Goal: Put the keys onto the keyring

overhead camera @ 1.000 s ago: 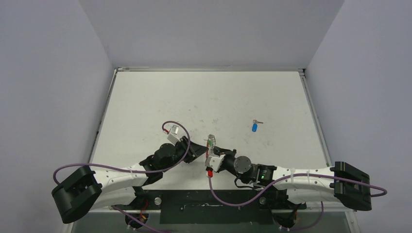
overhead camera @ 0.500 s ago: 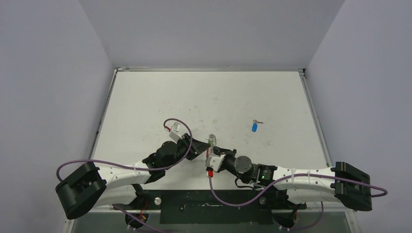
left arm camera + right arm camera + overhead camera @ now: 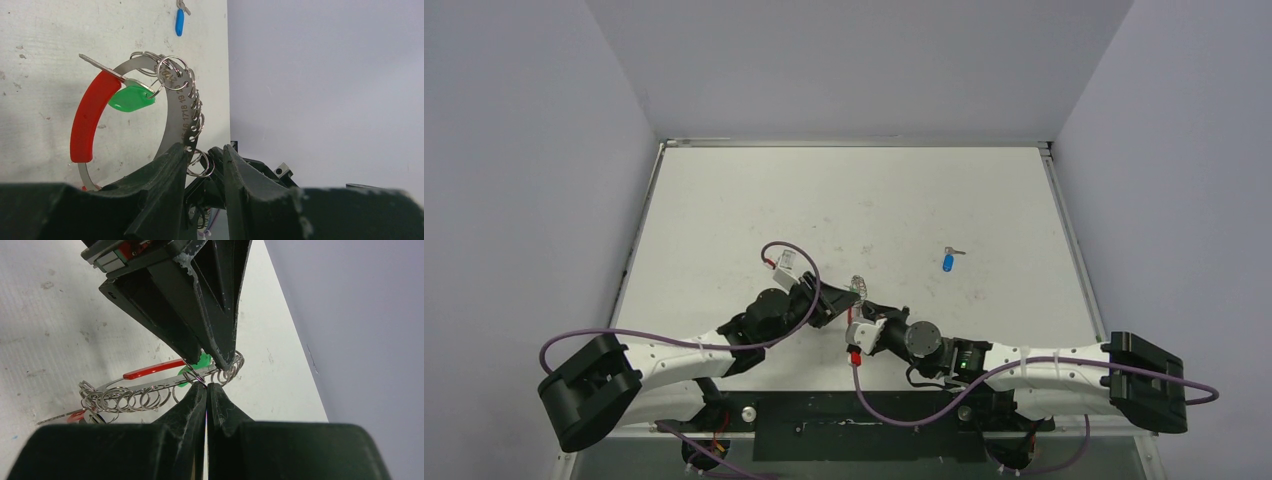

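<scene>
The keyring [image 3: 176, 107] is a silvery band with a red curved section [image 3: 90, 117] and several small split rings, held up above the table. The green key [image 3: 131, 98] hangs from one split ring near the top of the band. The blue key [image 3: 179, 21] lies alone on the table farther out, also visible from the top camera [image 3: 948, 262]. My right gripper [image 3: 206, 384] is shut, its tips pinching a split ring of the keyring [image 3: 150, 390]. My left gripper [image 3: 205, 148] stands open around the band's lower end, one finger [image 3: 167, 165] against the band.
The white table [image 3: 844, 200] has raised edges and grey walls on three sides. Purple cables [image 3: 789, 250] loop over both arms. The two arms meet at the near middle [image 3: 854, 305], fingertip to fingertip.
The left arm has moved only a little, keeping its fingers at the keyring. Its jaws have widened a little. The right arm and blue key have stayed put.
</scene>
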Tool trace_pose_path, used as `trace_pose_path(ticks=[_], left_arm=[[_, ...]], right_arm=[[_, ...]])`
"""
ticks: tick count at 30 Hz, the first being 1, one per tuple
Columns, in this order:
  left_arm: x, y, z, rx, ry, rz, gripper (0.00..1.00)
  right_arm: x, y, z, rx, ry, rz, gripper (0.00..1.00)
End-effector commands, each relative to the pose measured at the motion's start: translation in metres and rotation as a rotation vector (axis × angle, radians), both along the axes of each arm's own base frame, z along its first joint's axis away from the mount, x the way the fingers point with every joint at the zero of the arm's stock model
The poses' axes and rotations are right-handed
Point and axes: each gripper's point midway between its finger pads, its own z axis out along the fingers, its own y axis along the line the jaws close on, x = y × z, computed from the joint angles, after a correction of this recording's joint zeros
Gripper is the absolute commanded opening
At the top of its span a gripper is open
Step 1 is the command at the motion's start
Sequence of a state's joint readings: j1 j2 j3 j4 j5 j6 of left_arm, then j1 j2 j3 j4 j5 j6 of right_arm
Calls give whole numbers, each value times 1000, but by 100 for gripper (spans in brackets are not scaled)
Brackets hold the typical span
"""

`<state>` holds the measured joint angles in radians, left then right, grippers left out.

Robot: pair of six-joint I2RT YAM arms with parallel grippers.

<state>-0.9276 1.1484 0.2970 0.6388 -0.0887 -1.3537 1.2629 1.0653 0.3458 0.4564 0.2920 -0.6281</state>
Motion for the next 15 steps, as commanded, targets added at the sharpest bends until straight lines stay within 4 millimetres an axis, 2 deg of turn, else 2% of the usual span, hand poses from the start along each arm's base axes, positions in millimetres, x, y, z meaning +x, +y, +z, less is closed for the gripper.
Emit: trace_pose_path(ticks=[1,8,12,15], left_arm=[[6,-1,28,-47,-59,14,31],[3,24,40,61,-260,33,32],[-6,34,43,139,-445,-6,35],[-19,32,43,224,-661,-107,35]], right_arm=[[8,10,34,99,-50,-26,0],[8,10,35,125,3,-40,0],[9,8,37,170,65,-35,0],[9,6,39,215,114,-31,0]])
